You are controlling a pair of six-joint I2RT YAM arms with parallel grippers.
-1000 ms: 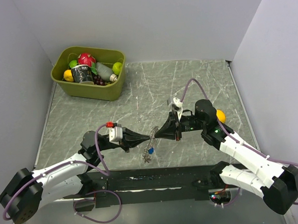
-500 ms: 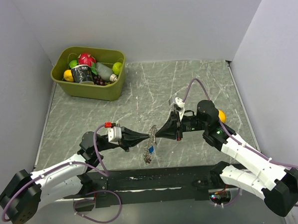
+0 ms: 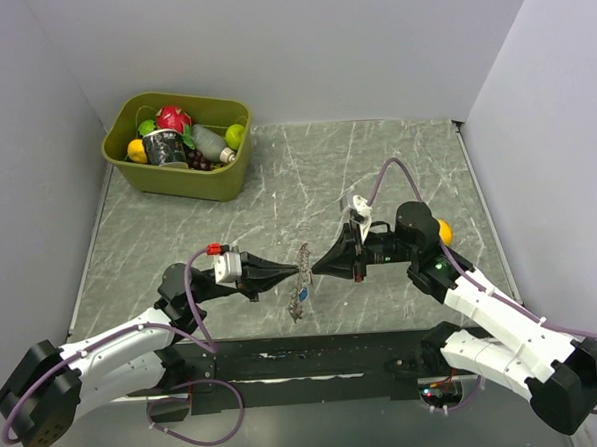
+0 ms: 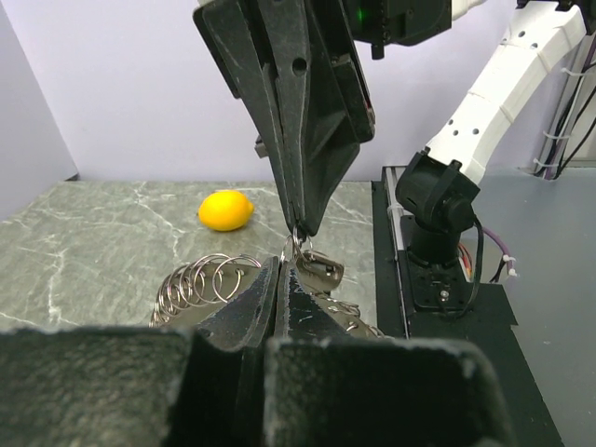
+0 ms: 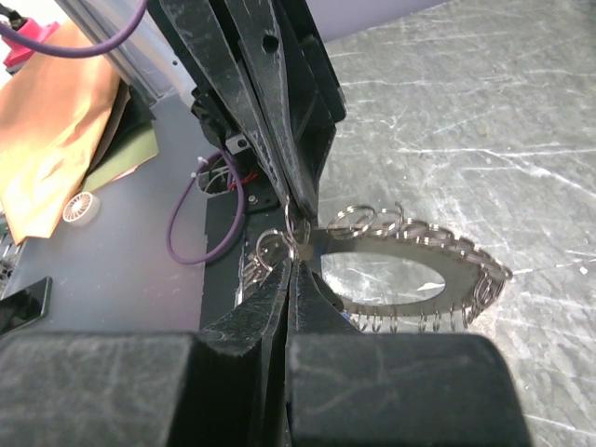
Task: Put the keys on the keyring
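Fingers point(image 4: 259, 300) of the left gripper point(image 3: 295, 274) are pressed together, and those of the right gripper point(image 3: 315, 270) also. The two tips meet at the centre of the top view, both pinching the keyring point(image 5: 400, 272), an oval metal plate edged with split rings. Just below the tips hang the keys point(image 3: 300, 300), one with a blue head, over the marble table point(image 3: 395, 158).

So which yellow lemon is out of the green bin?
The lemon on the table beside the right arm; the other yellow fruit lies inside the bin, at its left end.
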